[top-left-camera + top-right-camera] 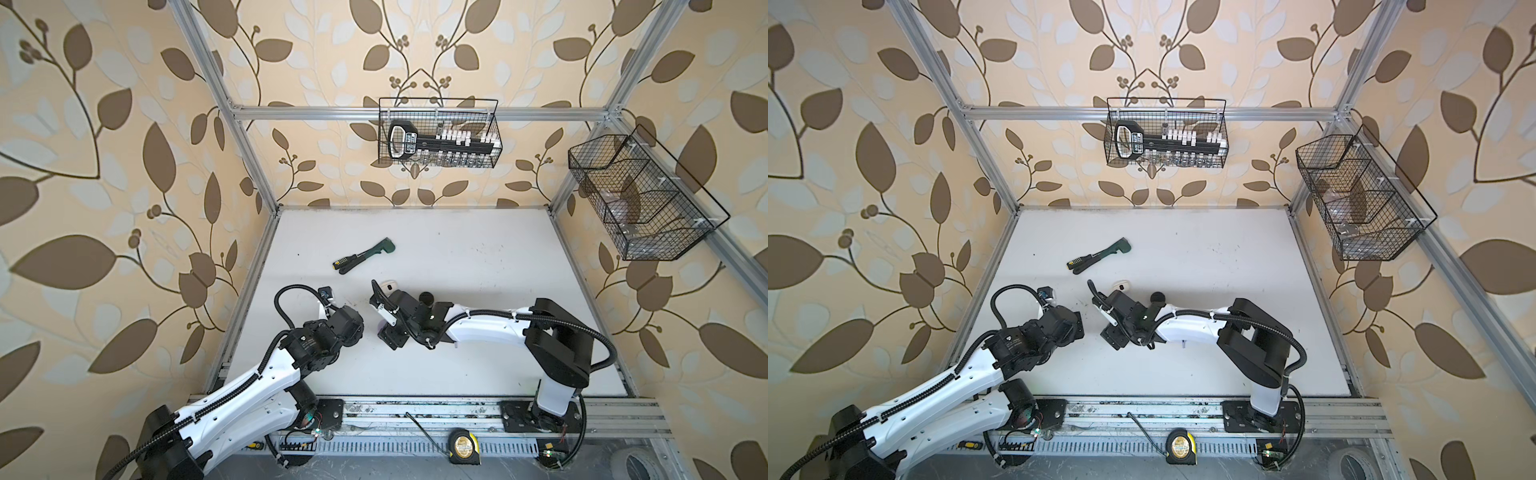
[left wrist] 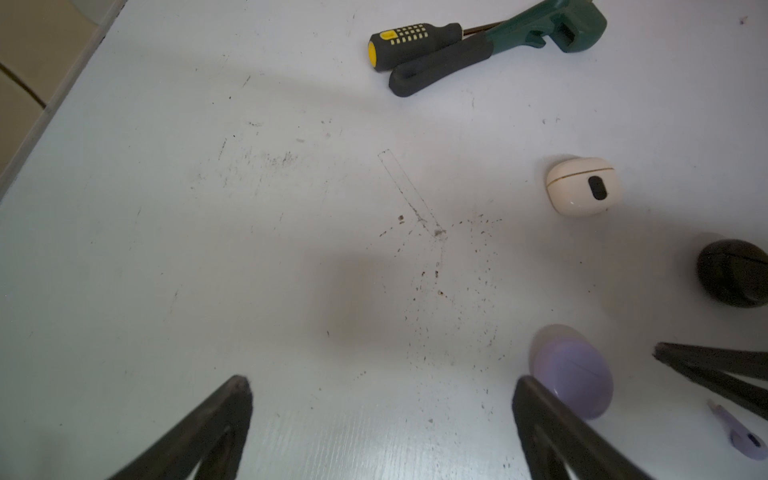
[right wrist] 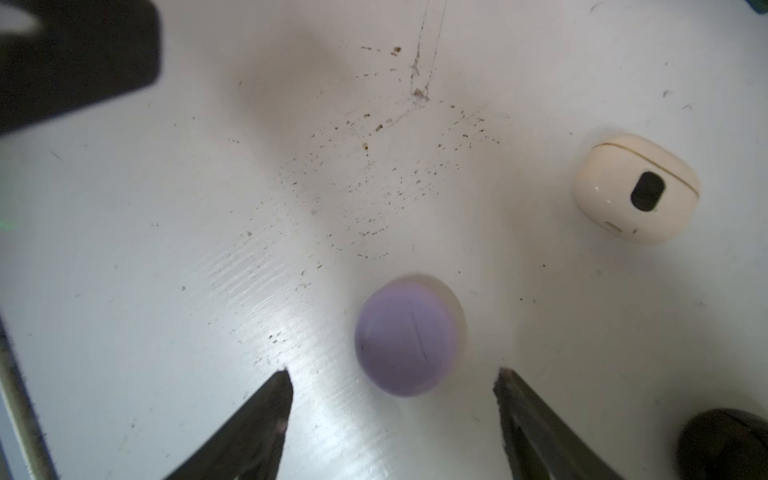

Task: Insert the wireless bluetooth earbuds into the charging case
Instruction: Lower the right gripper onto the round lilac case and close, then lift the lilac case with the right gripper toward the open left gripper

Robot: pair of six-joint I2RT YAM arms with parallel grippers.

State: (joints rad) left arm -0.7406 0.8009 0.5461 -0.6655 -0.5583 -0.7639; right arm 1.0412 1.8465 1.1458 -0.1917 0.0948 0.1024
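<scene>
The step in hand looks to be taking hold of the rounded lilac plastic charging case [image 3: 409,336]. It lies flat and closed on the scuffed white worktop [image 1: 478,257], just left of centre in both top views and almost wholly hidden there under the right wrist. The right gripper [image 3: 394,374] hangs over it with its fingers [image 3: 257,428] released and apart, the case just ahead of the tips and touching neither. To do this well, I judge the fingers should come down evenly on either side of the case's widest part, since the smooth domed shell could slip out of a skewed pinch. The lid must also be lifted before anything goes in. The tiny lilac plastic earbud [image 2: 744,436] with its short stem lies loose on the worktop near the case, under the right forearm, well to the right of the right fingers. The left gripper [image 2: 382,384] hovers close by, its fingers [image 2: 220,411] spread wide and empty, free to take the earbud or the lid. A cream-white plastic charging case [image 1: 390,286] and a black egg-shaped charging case [image 1: 426,297], both closed, sit just below centre of the frame, apart from the lilac one; whether they hold earbuds I cannot tell. A green wrench [image 1: 372,251] and a black-and-yellow screwdriver [image 1: 340,262] lie farther up, left of centre, well clear. A black wire basket [image 1: 494,137] at upper centre and a second black wire basket [image 1: 598,166] at the right edge hang out of the way.
</scene>
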